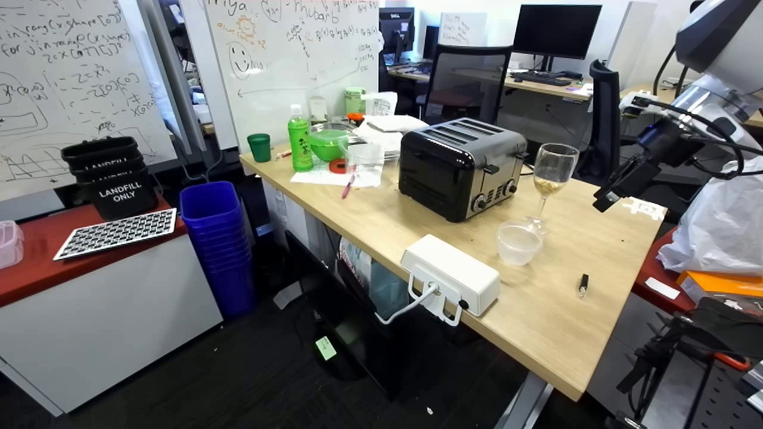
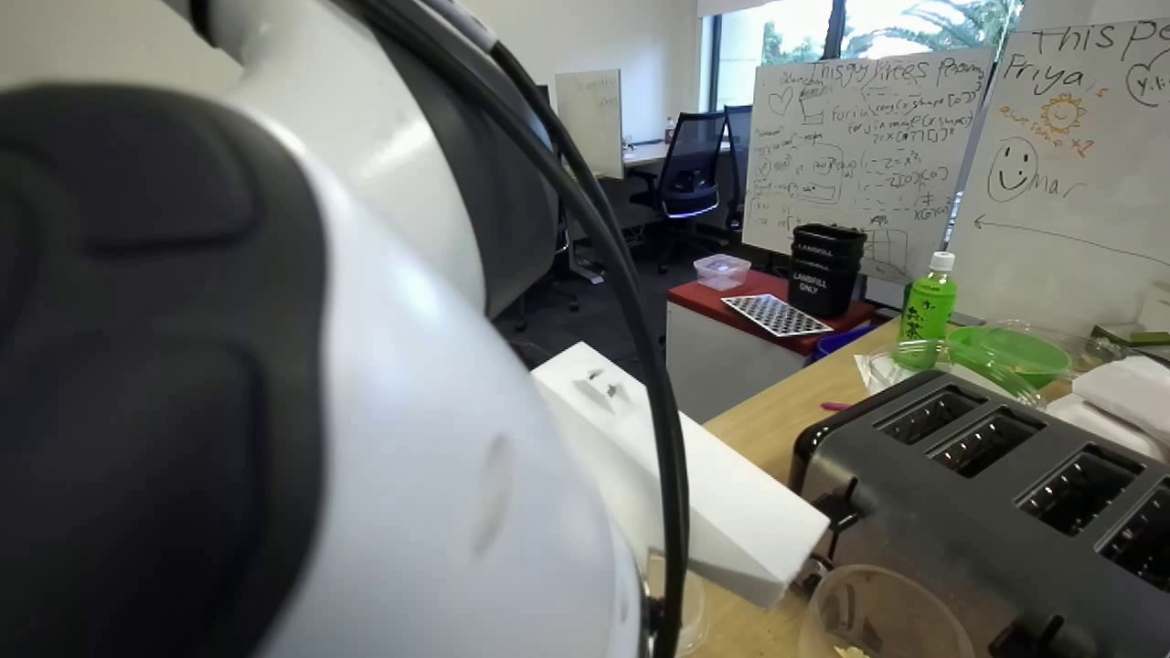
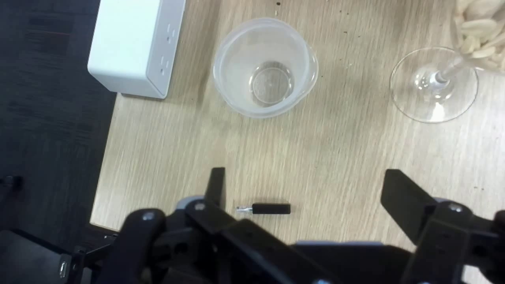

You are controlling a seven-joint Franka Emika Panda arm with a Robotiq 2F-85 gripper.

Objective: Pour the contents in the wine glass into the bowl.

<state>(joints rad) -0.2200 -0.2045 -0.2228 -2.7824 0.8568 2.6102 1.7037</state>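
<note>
Wine glass (image 1: 554,170) upright, pt-full, nr bowl (image 1: 518,246); pincer (image 3: 307,182) spread wide.

"LANDFILL ONLY" is printed on the stacked black bins (image 1: 113,182), "DELL" on a monitor (image 1: 394,31). "rhubarb" is handwritten on the smiley-face whiteboard (image 1: 298,80), "range(x.shape" on the code-covered whiteboard (image 1: 74,89).

In an exterior view, on the light wood-grain table (image 1: 560,333): white rectangular plastic box (image 1: 451,274) at the near edge, small round translucent bowl (image 1: 519,245) to its right, tall clear stemmed wine glass (image 1: 557,164) behind the bowl, black-and-silver metal toaster (image 1: 462,171) left of the glass. Pale flat pieces (image 3: 482,38) inside the glass; small black metal-tipped stick (image 1: 584,283) on the table, right of and before the bowl. Black two-fingered gripper (image 1: 603,201) above the table, right of the glass.
</note>
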